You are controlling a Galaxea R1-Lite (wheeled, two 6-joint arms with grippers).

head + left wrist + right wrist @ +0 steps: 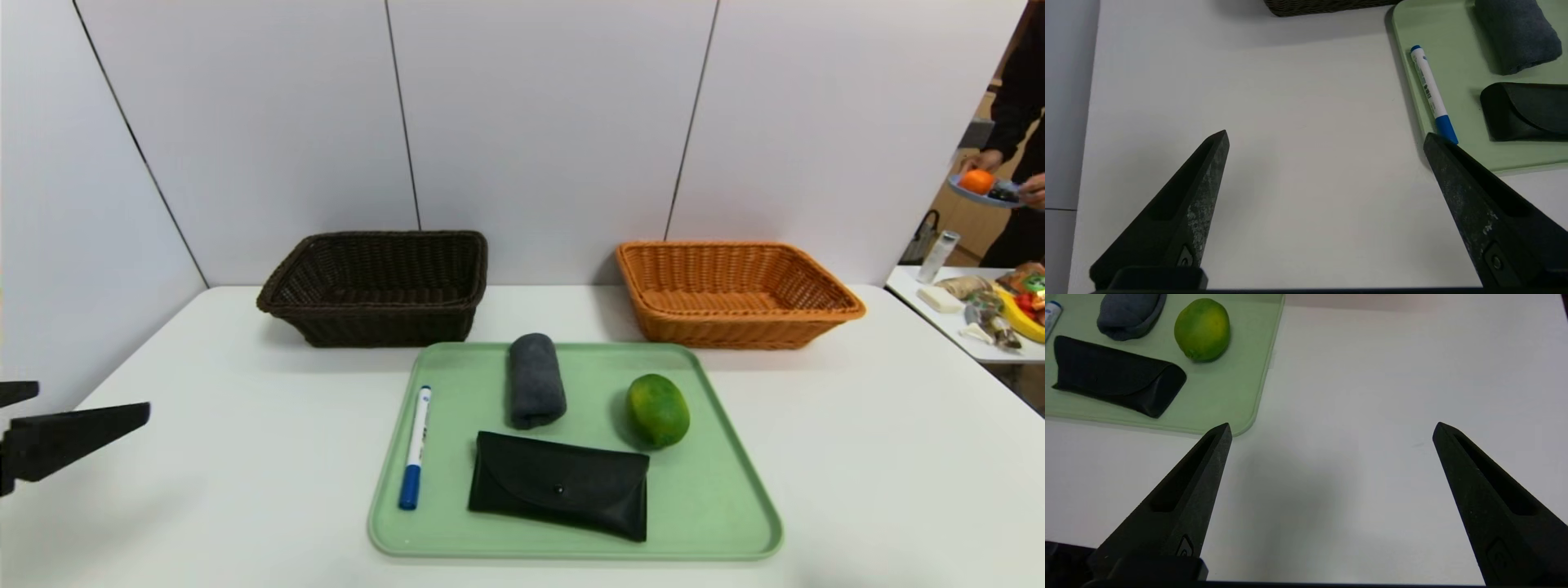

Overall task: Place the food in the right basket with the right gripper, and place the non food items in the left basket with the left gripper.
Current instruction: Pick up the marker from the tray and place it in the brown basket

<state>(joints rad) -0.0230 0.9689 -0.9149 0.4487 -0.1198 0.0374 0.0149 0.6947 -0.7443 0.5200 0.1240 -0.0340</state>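
Left gripper (1326, 136): fingers spread wide, nothing between them, over white table (245, 457) left of the tray. Right gripper (1333, 426): fingers spread wide too, nothing between, over table right of the tray; out of head view.

Surface: smooth white tabletop, pale panel wall (539, 122) behind, another panel along the left side. Bare table both sides of green tray (710, 523). Table's right edge is open; past it a side table (980, 339) with assorted items, and a person (1020, 122) holding a plate (984, 197).

On tray: green citrus fruit (657, 411) on the right, rolled dark grey towel (536, 382) at center back, black pouch (562, 486) in front, white marker (417, 445) with blue cap along the left edge.

Behind tray: dark brown basket (388, 327) to the left, orange basket (735, 331) to the right, bare table between. Both baskets empty inside. Basket walls flare up around their openings.
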